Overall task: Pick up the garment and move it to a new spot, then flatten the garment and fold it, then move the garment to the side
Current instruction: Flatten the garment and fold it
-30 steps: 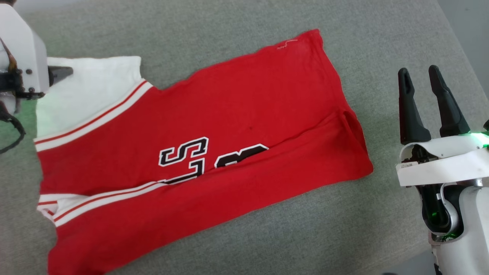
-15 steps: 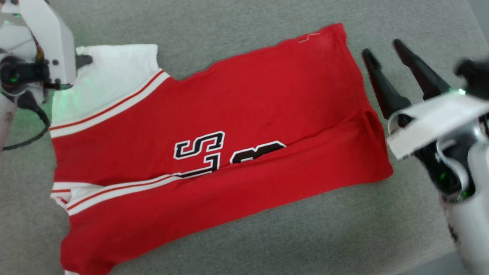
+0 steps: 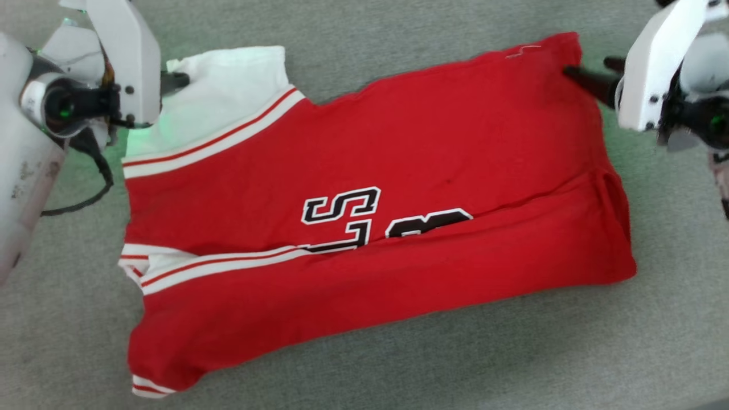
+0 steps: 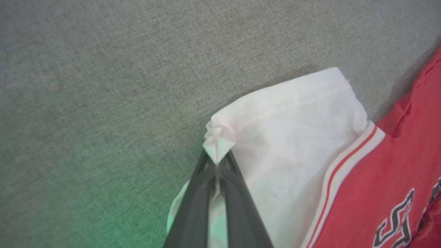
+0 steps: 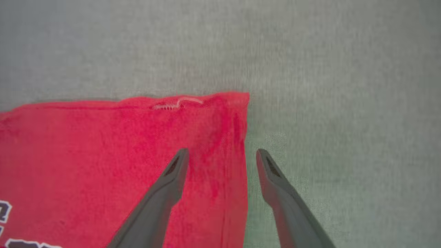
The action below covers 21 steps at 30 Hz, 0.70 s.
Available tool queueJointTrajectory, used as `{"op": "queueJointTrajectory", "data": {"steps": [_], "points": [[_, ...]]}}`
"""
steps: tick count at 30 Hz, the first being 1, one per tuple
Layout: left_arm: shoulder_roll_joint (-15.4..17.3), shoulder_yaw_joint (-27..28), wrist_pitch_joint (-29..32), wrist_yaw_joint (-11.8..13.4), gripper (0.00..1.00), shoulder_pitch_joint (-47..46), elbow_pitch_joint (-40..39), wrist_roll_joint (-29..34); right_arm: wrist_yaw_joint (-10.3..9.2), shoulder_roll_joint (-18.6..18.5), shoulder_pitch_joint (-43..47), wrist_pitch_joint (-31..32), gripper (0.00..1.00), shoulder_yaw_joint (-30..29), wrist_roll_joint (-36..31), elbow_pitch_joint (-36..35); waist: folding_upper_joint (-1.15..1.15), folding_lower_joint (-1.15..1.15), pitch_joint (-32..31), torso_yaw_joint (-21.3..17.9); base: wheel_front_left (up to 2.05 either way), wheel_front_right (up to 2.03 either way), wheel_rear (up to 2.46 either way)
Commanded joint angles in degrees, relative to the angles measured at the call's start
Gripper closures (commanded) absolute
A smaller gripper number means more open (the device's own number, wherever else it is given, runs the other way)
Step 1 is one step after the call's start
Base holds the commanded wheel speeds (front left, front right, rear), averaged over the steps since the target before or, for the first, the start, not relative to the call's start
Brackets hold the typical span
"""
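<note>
The garment lies spread on the grey surface, red with black-and-white lettering and a lengthwise fold along its near side. Its white sleeve panel with striped trim is at the upper left. My left gripper is shut on the corner of that sleeve; in the left wrist view the gripper pinches a bunched tip of white cloth. My right gripper is open at the garment's far right corner. In the right wrist view the gripper straddles the red edge, one finger over the cloth, one over bare surface.
A grey fabric-covered surface lies under and around the garment. Its edge shows at the lower right corner. A black cable hangs off my left arm beside the sleeve.
The head camera has shifted, so the garment sits further right in view. My right gripper has swung from the lower right up to the garment's far right corner. The left gripper has closed on the sleeve.
</note>
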Motion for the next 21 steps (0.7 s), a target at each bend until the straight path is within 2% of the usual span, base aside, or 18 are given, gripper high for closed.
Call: {"op": "queueJointTrajectory", "data": {"steps": [1,7,13,14,15,16,17,21], "points": [[0.10,-0.83,0.28,-0.09,1.00,0.42,0.17,-0.36,-0.04,0.27,-1.39,-0.62,0.00,0.40,-0.18,1.79,0.00,0.00,0.68,1.15,0.00,0.00,0.00],[-0.11,-1.83,-0.03,0.02,1.00,-0.88,-1.48,-1.57,-0.05,-0.97,-6.56,-1.00,0.00,4.01,-3.18,8.73,0.00,0.00,2.51,2.58,0.00,0.00,0.00],[-0.28,-3.13,-0.72,0.02,1.00,-0.94,-2.41,-2.64,-0.03,0.91,-8.10,-2.98,0.00,7.29,-3.14,13.42,0.00,0.00,3.45,3.15,0.00,0.00,0.00],[-0.21,-3.33,-0.68,0.02,1.00,-0.91,-2.48,-2.88,-0.03,1.15,-7.97,-2.35,0.55,8.54,-2.96,13.77,0.00,0.00,3.60,3.22,0.00,0.00,0.00],[-0.08,-3.45,-0.62,0.02,1.00,-1.06,-2.54,-3.13,-0.03,1.20,-7.95,-2.41,0.71,9.17,-2.38,13.78,0.00,0.00,3.83,3.33,0.00,0.00,0.00],[-0.02,-3.44,-0.74,0.03,1.00,-1.24,-2.51,-3.49,-0.03,1.11,-8.19,-3.01,0.96,9.52,-1.84,13.79,0.00,0.00,4.04,3.45,0.00,0.00,0.00],[0.01,-3.39,-0.91,0.03,1.00,-1.39,-2.43,-3.73,-0.03,0.88,-8.55,-3.46,1.00,9.75,-1.52,14.00,0.00,0.00,4.18,3.54,0.00,0.00,0.00],[-0.25,-2.95,-3.52,0.04,1.00,-1.78,-3.89,-5.16,-0.04,-0.39,-8.78,-5.69,1.00,11.96,-0.06,13.26,0.00,0.00,4.03,4.17,0.00,0.00,0.00]]}}
